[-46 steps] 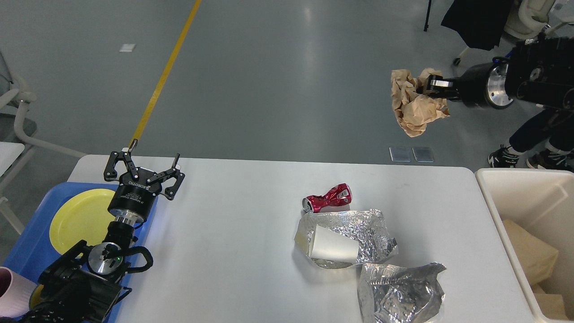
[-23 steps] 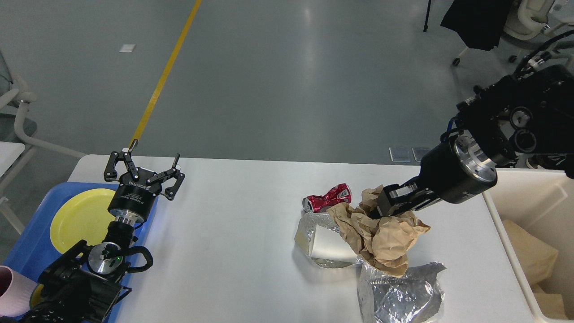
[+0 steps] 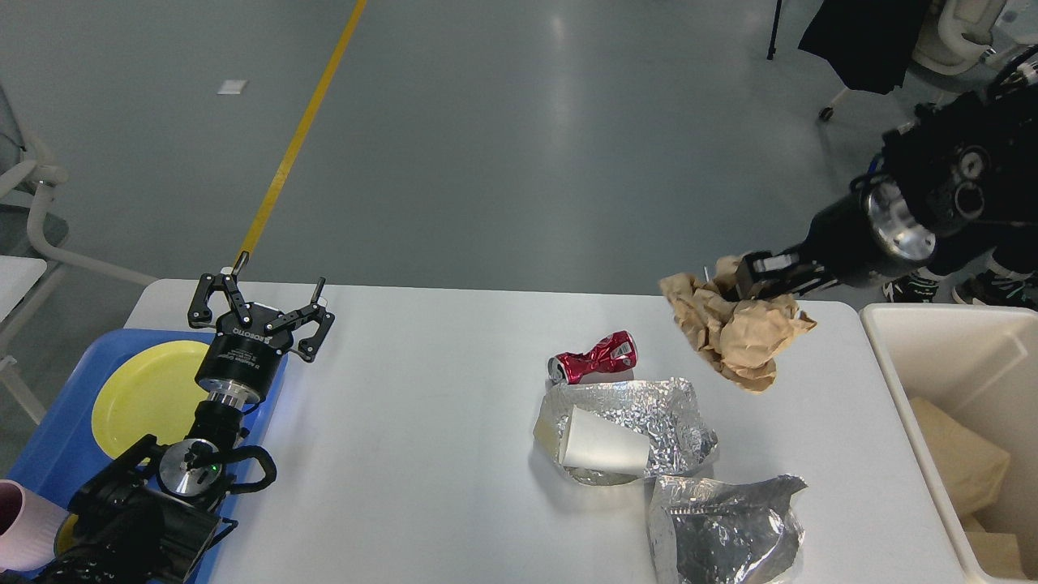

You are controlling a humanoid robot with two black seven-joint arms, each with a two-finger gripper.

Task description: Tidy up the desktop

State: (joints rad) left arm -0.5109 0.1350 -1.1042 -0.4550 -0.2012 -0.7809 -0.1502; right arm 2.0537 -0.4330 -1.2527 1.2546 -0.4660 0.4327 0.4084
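The desktop (image 3: 422, 454) is a large white tabletop. On it lie a crushed red can (image 3: 594, 358), a white paper cup (image 3: 600, 444) on crumpled foil (image 3: 641, 414), and a second foil piece (image 3: 722, 527). My right gripper (image 3: 742, 284) is shut on a crumpled brown paper (image 3: 734, 328) and holds it above the table's far right part, left of the bin. My left gripper (image 3: 263, 307) is open and empty above the table's left edge, by the tray.
A blue tray (image 3: 49, 438) at the left holds a yellow plate (image 3: 146, 393) and a pink cup (image 3: 20, 527). A cream-white bin (image 3: 916, 349) with brown paper inside stands at the right. A person's feet and a chair stand beyond it.
My right gripper held the brown paper high beyond the table, came in nearer over the table, and has now moved part of the way back out. The left arm has not moved.
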